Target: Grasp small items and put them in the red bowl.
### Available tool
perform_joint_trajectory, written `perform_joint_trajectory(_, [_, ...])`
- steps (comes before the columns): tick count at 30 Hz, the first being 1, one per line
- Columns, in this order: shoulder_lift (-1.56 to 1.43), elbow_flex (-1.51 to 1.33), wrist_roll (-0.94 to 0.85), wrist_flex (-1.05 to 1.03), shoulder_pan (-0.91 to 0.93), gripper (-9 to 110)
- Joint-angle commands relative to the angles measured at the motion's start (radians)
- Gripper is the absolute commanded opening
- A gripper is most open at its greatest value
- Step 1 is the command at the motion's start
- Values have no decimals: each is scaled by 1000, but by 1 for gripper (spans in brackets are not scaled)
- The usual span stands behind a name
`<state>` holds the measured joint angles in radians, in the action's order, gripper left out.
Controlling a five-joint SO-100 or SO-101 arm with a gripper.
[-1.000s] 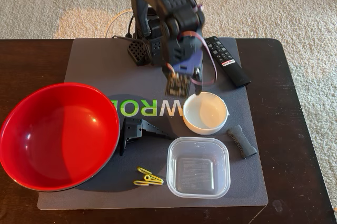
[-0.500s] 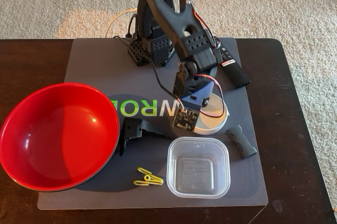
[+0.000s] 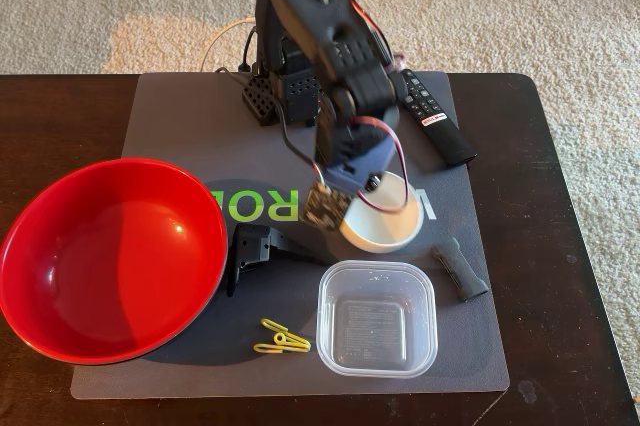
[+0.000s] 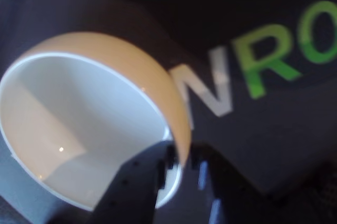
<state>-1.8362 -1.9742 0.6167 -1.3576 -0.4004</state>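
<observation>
The small white bowl (image 3: 388, 231) sits right of centre on the mat, and my gripper (image 3: 345, 214) is down at its left rim. In the wrist view the bowl (image 4: 68, 129) fills the left side. My gripper (image 4: 176, 182) has one finger inside the rim and one outside, closed on the wall. The large red bowl (image 3: 110, 256) stands at the left. A clear square tub (image 3: 377, 318), yellow clips (image 3: 282, 338), a black angular piece (image 3: 255, 246), a ridged bar (image 3: 459, 268) and a remote (image 3: 432, 116) lie around.
Everything rests on a grey mat (image 3: 180, 136) with green and white lettering, on a dark wooden table (image 3: 60, 116). The arm's base stands at the mat's far edge. Beige carpet surrounds the table.
The arm came down from above the mat onto the white bowl's left rim. The bowl has shifted slightly left.
</observation>
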Motion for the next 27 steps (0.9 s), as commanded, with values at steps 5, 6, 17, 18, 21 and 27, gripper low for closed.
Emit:
perform_joint_trajectory(5, [-390, 5, -25, -69, 32, 0])
perform_joint_trajectory(6, [-420, 6, -32, -80, 32, 0])
perform_joint_trajectory(17, [-374, -270, 71, 81, 103, 16])
perform_joint_trajectory(18, [-370, -305, 91, 115, 104, 19])
perform_joint_trajectory(21, [-336, -348, 124, 166, 107, 25])
perform_joint_trajectory(27, [-169, -344, 146, 272, 130, 28])
